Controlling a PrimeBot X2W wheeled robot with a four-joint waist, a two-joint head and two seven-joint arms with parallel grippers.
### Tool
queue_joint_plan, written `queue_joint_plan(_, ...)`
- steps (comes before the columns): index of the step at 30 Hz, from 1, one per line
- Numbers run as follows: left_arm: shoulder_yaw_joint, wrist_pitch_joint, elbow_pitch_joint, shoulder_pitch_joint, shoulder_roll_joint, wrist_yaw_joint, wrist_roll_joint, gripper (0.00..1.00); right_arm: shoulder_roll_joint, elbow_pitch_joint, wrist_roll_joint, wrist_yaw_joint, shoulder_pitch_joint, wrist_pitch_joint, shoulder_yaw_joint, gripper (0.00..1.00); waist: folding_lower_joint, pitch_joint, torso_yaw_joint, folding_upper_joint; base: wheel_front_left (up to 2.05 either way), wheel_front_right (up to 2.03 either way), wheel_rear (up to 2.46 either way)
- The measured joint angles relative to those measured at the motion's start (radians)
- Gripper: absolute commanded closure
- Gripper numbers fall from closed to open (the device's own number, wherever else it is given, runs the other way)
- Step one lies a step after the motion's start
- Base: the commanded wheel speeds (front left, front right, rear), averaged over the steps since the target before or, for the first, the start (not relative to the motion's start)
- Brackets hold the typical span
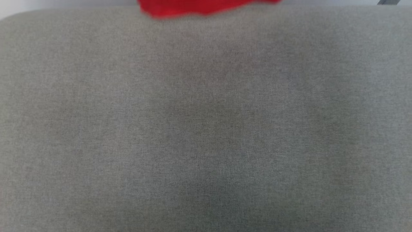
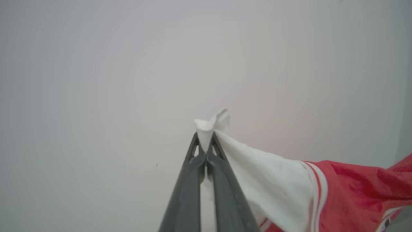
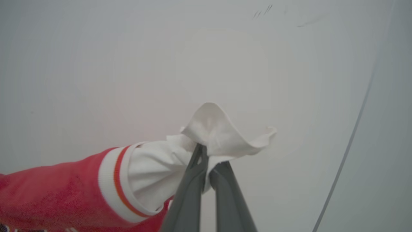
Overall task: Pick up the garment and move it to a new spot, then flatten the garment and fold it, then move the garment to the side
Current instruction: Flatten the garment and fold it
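Garment point(image 1: 199, 8) at grey surface point(image 1: 206, 129) edge — left tool point(image 2: 204, 137), right tool point(image 3: 210, 156) pinching sleeves point(image 2: 257, 167)

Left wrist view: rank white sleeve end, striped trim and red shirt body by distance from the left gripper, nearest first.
1. White sleeve end: pinched at the tips of the left gripper.
2. Striped trim: to the right, past the sleeve end.
3. Red shirt body: far right, running off the edge.
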Motion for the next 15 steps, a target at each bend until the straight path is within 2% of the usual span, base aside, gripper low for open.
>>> queue_joint_plan(2,-0.017,-0.073,0.032,-0.022,-0.013,0.000,0.001,1.00,0.016,0.050,-0.053,0.000,-0.020,-0.071,-0.007,1.00,0.0000,0.015,0.001,0.0000,0.00,0.00,0.00)
queue_joint_plan(5,-0.067,-0.126,0.071,-0.012,-0.032,0.000,-0.014,1.00,0.041,0.152,-0.076,0.000,-0.019,-0.094,-0.001,1.00,0.0000,0.025,0.009,0.0000,0.00,0.00,0.00)
queue_joint_plan(10,-0.128,-0.138,0.124,0.058,-0.024,-0.002,-0.055,1.00,0.047,0.262,-0.063,0.000,0.013,-0.071,0.038,1.00,0.0000,0.023,0.017,0.0000,0.00,0.00,0.00)
queue_joint_plan(15,-0.178,-0.088,0.179,0.169,-0.021,-0.002,-0.146,1.00,0.056,0.346,0.038,0.000,0.097,-0.014,0.124,1.00,0.0000,0.013,0.024,0.0000,0.00,0.00,0.00)
